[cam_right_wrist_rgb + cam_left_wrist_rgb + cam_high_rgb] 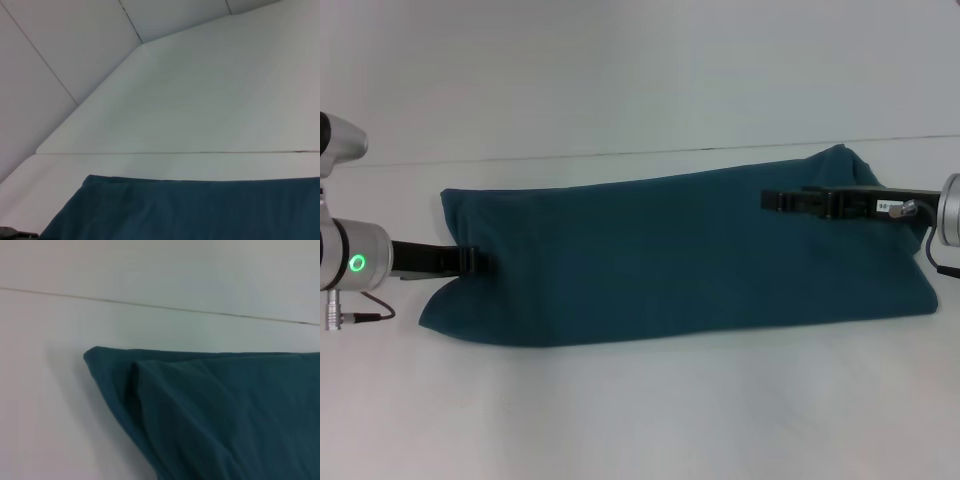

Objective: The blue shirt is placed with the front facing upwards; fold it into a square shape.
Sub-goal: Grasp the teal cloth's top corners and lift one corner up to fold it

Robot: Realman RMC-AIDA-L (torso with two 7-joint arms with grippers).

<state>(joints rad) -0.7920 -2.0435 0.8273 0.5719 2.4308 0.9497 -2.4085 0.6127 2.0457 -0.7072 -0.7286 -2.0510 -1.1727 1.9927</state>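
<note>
Even, diffuse light, moderately bright; no hard glare anywhere. White worktop reads pale grey-green, slightly darker toward head view corners. Blue shirt casts only thin soft shadow along near edge and at left end. Cloth folds show as low-contrast shading. Left wrist view soft, shirt corner mildly blurred, faint shadow beside it. Right wrist view similarly soft; seam lines stay legible.

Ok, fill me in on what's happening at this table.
The robot is folding the blue shirt, which lies on the white table as a long band running side to side, no lettering showing. The left hand is at the band's left end. The right hand reaches in over the right end, near the far edge. The left one is closing on the cloth; the right one is open and empty.
</note>
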